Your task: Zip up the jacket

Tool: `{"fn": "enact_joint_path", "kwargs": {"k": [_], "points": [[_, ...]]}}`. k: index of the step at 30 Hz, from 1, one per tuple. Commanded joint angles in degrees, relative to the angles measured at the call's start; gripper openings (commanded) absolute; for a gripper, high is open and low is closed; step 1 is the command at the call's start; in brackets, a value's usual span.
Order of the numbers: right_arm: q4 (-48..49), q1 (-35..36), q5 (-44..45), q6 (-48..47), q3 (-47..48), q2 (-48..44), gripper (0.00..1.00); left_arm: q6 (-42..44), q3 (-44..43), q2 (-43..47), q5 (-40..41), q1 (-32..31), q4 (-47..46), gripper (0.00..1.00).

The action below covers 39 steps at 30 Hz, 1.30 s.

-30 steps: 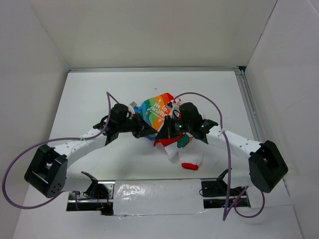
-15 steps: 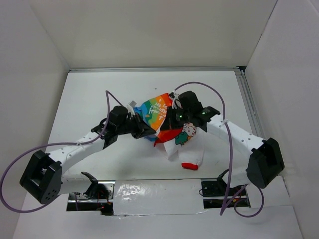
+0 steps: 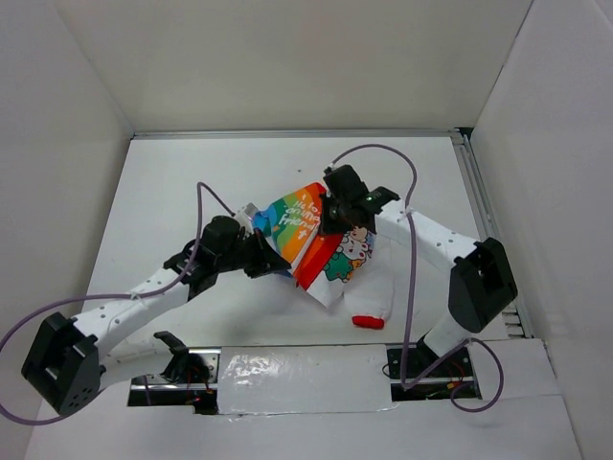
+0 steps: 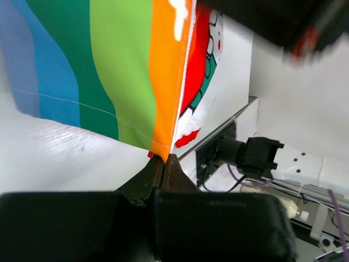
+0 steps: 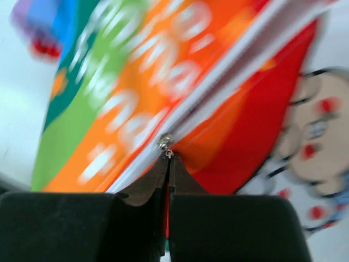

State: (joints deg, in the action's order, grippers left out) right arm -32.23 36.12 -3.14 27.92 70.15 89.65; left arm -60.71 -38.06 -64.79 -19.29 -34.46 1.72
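From the top view, the jacket [image 3: 326, 251] lies bunched near the middle of the table [image 3: 172, 172], lifted and stretched between the 2 arms, with a red cuff [image 3: 367, 321] trailing toward the near edge. The left gripper [image 3: 278, 261] holds its lower end and the right gripper [image 3: 330, 216] its zipper pull, partway up the front. The cloth sags and folds freely, so I judge it light, soft and limp: it will buckle unless kept taut along the zipper line. White lettering [image 3: 299, 213] runs across the rainbow panel, too small to read here. In the left wrist view, the left gripper [image 4: 163, 162] is pinched tight on the bottom corner of the hem [image 4: 160, 148], where the orange stripe meets the white front edge — a sensible anchor for tension. In the right wrist view, the right gripper [image 5: 168, 161] is clenched on the small metal zipper pull [image 5: 165, 143], the one place worth gripping for the pull itself; being tiny and smooth, it could slip out. The lettering is motion-blurred and unreadable, a cartoon figure [image 5: 316, 136] shows at the right, and no brand tag is visible.
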Motion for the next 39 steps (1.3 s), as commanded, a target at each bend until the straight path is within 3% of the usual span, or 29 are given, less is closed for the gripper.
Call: {"fn": "enact_joint_path", "kwargs": {"k": [1,11,17,18,19,21,22,23,28,30,35,39], "points": [[-0.72,-5.07,15.52,0.64,6.04,3.95,0.0,0.95,3.86,5.89,0.91,-0.52,6.45,0.0],[-3.12,-19.84,23.09,-3.3,33.6,24.23,0.0,-3.18,14.32,13.64,1.98,0.35,9.54,0.0],[1.55,-22.23,18.63,-8.67,37.52,27.69,0.0,-2.58,14.87,11.63,1.89,0.62,8.74,0.0],[2.34,-22.14,16.26,-10.41,37.17,27.08,0.0,-2.31,14.08,10.58,1.8,0.79,9.27,0.05],[3.22,-22.06,13.27,-10.78,36.03,25.25,0.07,-1.96,12.24,10.04,1.8,0.8,10.84,0.23],[5.06,-21.44,5.98,-12.18,33.23,22.52,0.36,-1.0,10.13,9.08,2.41,0.8,12.77,0.44],[6.46,-21.09,4.21,-12.45,30.16,19.28,0.93,-0.47,8.11,9.16,2.59,0.8,14.44,0.62],[6.91,-20.83,3.41,-12.19,28.83,17.16,1.0,-0.12,6.79,9.16,3.89,0.71,16.11,0.69],[8.93,-20.65,-0.12,-10.35,17.41,1.9,1.0,-3.45,-3.39,13.9,10.93,0.44,30.87,0.87],[11.3,-21.08,1.46,-8.42,10.49,-6.36,1.0,-3.54,-6.65,17.5,13.39,0.44,34.83,0.99],[8.6,-25.39,7.51,-1.49,1.4,-21.33,1.0,-2.48,-17.11,19.8,18.93,0.71,43.52,0.99],[-1.5,-27.24,19.63,4.32,-3.26,-34.06,1.0,-3.11,-30.27,14.36,27.36,0.97,52.94,0.99]]}}
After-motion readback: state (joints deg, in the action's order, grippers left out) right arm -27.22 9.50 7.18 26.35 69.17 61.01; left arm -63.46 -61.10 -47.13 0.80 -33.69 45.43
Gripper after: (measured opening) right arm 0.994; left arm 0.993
